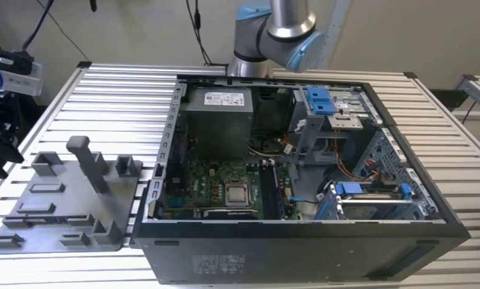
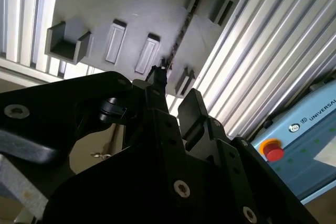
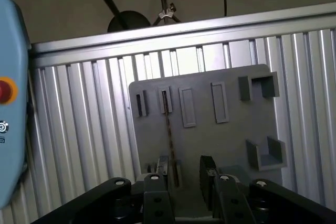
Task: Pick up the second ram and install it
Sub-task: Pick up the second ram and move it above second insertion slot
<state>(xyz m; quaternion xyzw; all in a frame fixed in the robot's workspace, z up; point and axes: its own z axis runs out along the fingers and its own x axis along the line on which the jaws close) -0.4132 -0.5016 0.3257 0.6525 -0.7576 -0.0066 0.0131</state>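
**Second ram not yet picked: gripper open above the fixture plate**

Your gripper (image 3: pixel 185 165) hangs over the grey fixture plate (image 3: pixel 220 140) with its two fingers spread apart, pinching nothing. In both wrist views the second ram (image 3: pixel 168 129) stands on edge in a narrow slot of that plate. It is a thin dark strip running away from the fingers toward the plate's far side. In the first wrist view its near end lines up inside the gap between the fingers, closer to one finger (image 3: pixel 162 167) than to the other. You have no visible contact with it, and you are still well above the plate.

In the exterior view the open computer case (image 1: pixel 304 232) sits on the ribbed table (image 1: pixel 119 96) just beside the plate, on the exterior view's right of it. The motherboard (image 1: pixel 208 189) lies bare inside the case, and the silver CPU chip (image 1: pixel 238 194) is on it. The dark slots beside that chip are too indistinct for me to say whether any strip is seated there.

My reading is that you are at the very start of the task. The fingers look roughly lined up on the ram, but nothing is grasped. The pinch, the lift off the plate, the carry to the case and the seating are all left to do.
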